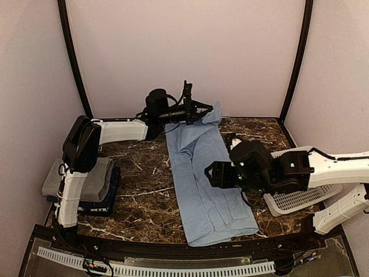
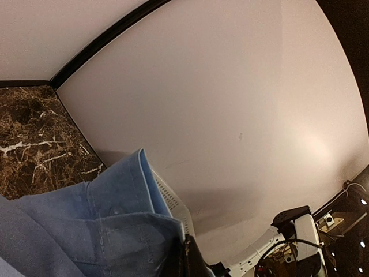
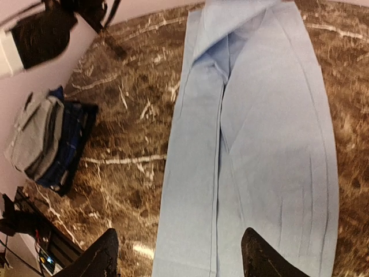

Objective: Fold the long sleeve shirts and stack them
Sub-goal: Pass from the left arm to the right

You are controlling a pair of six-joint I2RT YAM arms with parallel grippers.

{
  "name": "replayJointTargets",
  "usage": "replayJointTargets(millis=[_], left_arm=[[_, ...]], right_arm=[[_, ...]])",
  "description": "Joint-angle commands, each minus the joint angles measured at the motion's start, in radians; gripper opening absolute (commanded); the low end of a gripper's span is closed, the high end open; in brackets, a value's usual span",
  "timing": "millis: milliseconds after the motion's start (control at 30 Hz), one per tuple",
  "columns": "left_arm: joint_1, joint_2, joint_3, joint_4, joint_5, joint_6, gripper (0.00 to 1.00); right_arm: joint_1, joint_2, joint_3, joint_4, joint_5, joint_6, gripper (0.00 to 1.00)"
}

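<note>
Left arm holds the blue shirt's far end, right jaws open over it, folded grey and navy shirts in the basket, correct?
Only the stack is wrong: the top view shows the grey shirt and navy shirt piled on the table at its left, not in the basket on the right. The rest stands.

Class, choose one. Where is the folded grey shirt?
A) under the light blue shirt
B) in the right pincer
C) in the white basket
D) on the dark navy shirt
D: the grey shirt lies folded atop the dark navy shirt, whose edge shows beneath it.
</note>
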Motion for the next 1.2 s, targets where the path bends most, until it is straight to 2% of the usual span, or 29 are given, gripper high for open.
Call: replayJointTargets(millis=[0, 167, 300, 400, 667, 800, 900, 1033, 1167], left_arm=[[-0.002, -0.166, -0.038, -0.002, 0.073, 0.072, 0.0], [-0.002, -0.196, -0.067, -0.072, 0.155, 0.128, 0.0], [0.0, -0.204, -0.092, -0.072, 0.243, 0.142, 0.0], [-0.001, -0.214, -0.111, -0.087, 0.3, 0.164, 0.0], [-0.001, -0.252, -0.1, -0.303, 0.412, 0.354, 0.0], [0.0, -0.266, -0.078, -0.523, 0.46, 0.53, 0.0], [0.0, -0.271, -0.071, -0.626, 0.485, 0.618, 0.0], [-0.002, -0.273, -0.068, -0.747, 0.518, 0.721, 0.0], [-0.002, -0.278, -0.068, -0.869, 0.545, 0.824, 0.0]], right_arm=[[-0.184, -0.113, 0.034, 0.174, -0.059, -0.306, 0.7], [-0.387, -0.142, 0.061, 0.266, -0.228, -0.585, 0.71], [-0.572, -0.126, 0.063, 0.333, -0.489, -0.687, 0.71], [-0.64, -0.121, 0.057, 0.402, -0.667, -0.751, 0.72], [-0.652, -0.099, 0.057, 0.442, -0.84, -0.926, 0.75], [-0.651, -0.108, 0.04, 0.432, -0.868, -0.999, 0.79], [-0.65, -0.105, 0.031, 0.421, -0.896, -1.049, 0.81], [-0.64, -0.093, 0.006, 0.427, -0.97, -1.133, 0.79], [-0.615, -0.065, -0.007, 0.416, -0.977, -1.202, 0.75]])
